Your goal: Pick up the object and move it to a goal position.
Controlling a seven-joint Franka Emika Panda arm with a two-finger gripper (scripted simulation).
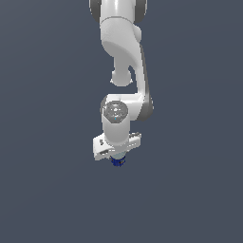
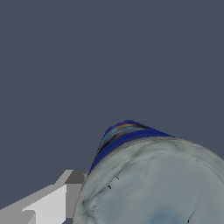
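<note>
Arm straight down over the can, which peeks out at six o'clock beneath the gripper. In the wrist view the can fills the lower right, one finger beside it. Clenched or released? Cannot tell. Risk: an off-centre squeeze tips or slips it during the lift.

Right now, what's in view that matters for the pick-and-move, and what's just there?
Job:
- can, silvery top, dark blue side
- gripper, directly over the can; one finger beside it

Not part of it:
- nothing else; only the plain grey floor
</note>
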